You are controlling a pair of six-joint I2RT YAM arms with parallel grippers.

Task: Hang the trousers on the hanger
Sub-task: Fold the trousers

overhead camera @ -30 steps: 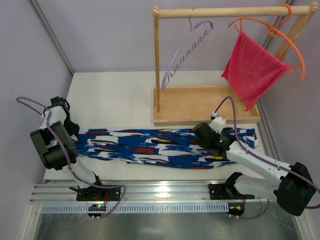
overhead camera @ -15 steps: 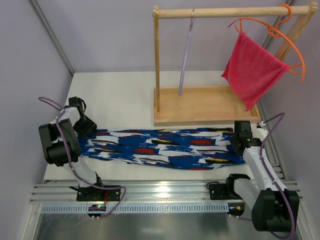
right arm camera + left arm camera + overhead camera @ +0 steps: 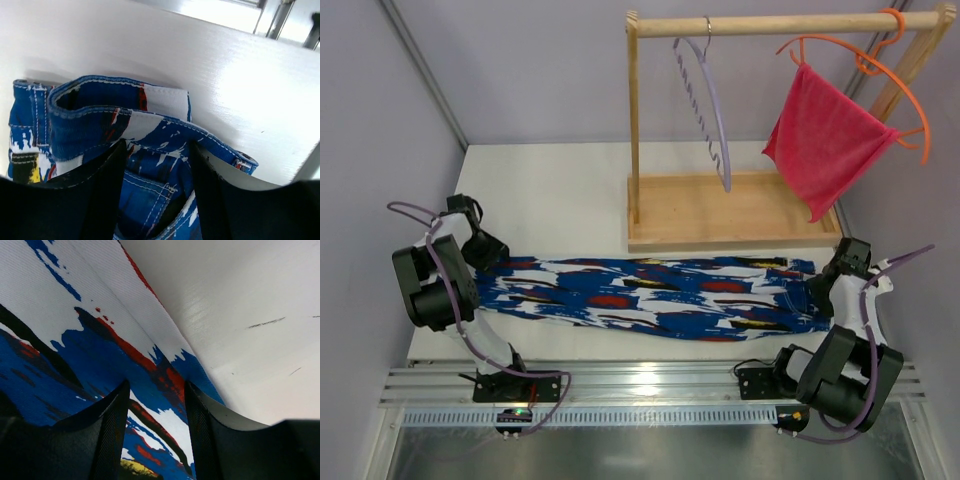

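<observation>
The trousers (image 3: 650, 295), royal blue with white, red and black patches, lie flat across the table from left to right. My left gripper (image 3: 488, 252) is low over their left end. In the left wrist view its jaws stand open (image 3: 156, 400) with patterned cloth (image 3: 75, 340) lying flat under the gap. My right gripper (image 3: 830, 285) is at their right end, open (image 3: 157, 160) astride the stitched waistband (image 3: 100, 110). The lavender hanger (image 3: 708, 110) hangs by its silver hook from the wooden rail, apart from both grippers.
A wooden rack with a flat base (image 3: 730, 215) stands behind the trousers. An orange hanger (image 3: 880, 70) on its rail carries a pink-red cloth (image 3: 825, 140). A metal rail (image 3: 640, 385) runs along the near edge. Grey walls close in on both sides.
My right arm has swung from over the trousers' right half out to their right end, and its jaws have widened. The left gripper has shifted slightly at the left end. The lavender hanger has turned on the rail.
</observation>
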